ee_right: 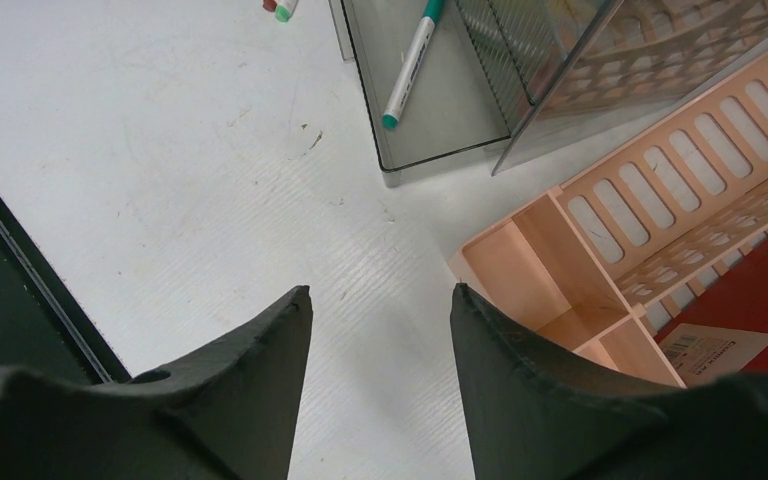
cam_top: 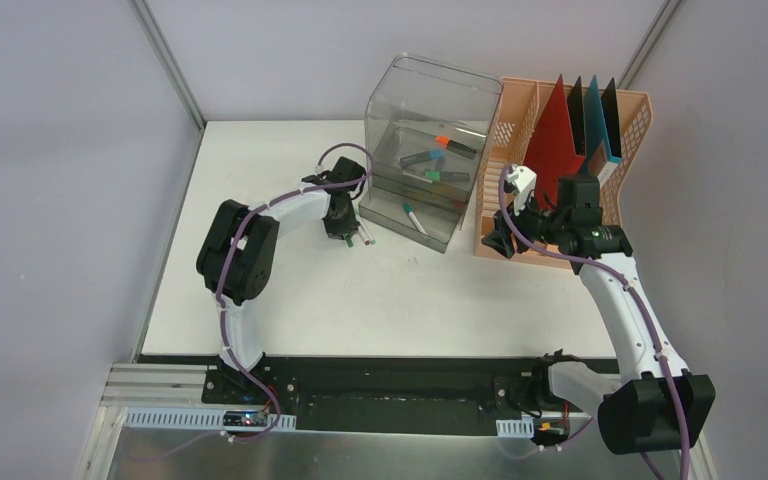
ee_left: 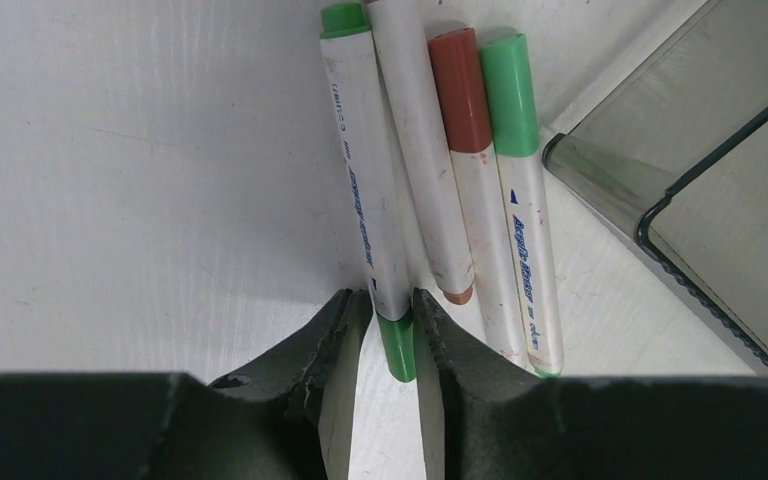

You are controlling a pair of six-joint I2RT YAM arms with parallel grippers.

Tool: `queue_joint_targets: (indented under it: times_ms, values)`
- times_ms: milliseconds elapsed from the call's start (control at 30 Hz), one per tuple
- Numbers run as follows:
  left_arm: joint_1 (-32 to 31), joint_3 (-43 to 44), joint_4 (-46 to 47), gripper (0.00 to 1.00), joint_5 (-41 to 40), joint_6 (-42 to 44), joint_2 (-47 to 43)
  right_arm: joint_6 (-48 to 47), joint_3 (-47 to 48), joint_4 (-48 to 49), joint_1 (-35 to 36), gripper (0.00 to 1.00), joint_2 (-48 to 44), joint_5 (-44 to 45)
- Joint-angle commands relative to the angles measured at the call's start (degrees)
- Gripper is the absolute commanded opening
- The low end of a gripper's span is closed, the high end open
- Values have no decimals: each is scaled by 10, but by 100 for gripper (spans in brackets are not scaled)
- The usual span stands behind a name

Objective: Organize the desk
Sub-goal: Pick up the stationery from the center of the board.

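On the white desk (cam_top: 360, 300), several markers lie side by side next to the clear bin (cam_top: 430, 150). In the left wrist view they are a green-capped marker (ee_left: 365, 170), a plain white one (ee_left: 420, 150), a brown-capped one (ee_left: 470, 170) and another green one (ee_left: 525, 190). My left gripper (ee_left: 392, 300) points down at them, its jaws closed round the near green end of the leftmost marker, which still rests on the desk. My right gripper (ee_right: 380, 295) hovers open and empty over bare desk beside the peach organizer (cam_top: 520, 110).
The clear bin (ee_left: 700, 170) holds several markers and a teal pen (ee_right: 410, 60) on its front lip. The peach organizer (ee_right: 580, 280) carries red, black and teal folders upright. A black rail (cam_top: 390, 385) runs along the desk's front edge.
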Motion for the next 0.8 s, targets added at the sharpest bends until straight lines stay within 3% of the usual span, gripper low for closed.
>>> queue_joint_targets:
  times_ms: [0,300,767]
  values:
    - [7,-9,-13,25,-7,15,-3,-9,1,21,-3,56,-10,-11]
    - [8,-29,-14,0,-15,18,-31,-9,1,21,-3,56,-12,-11]
    - [7,-174,22,0,7,19,-215,2,2,10,-3,56,-14,-82]
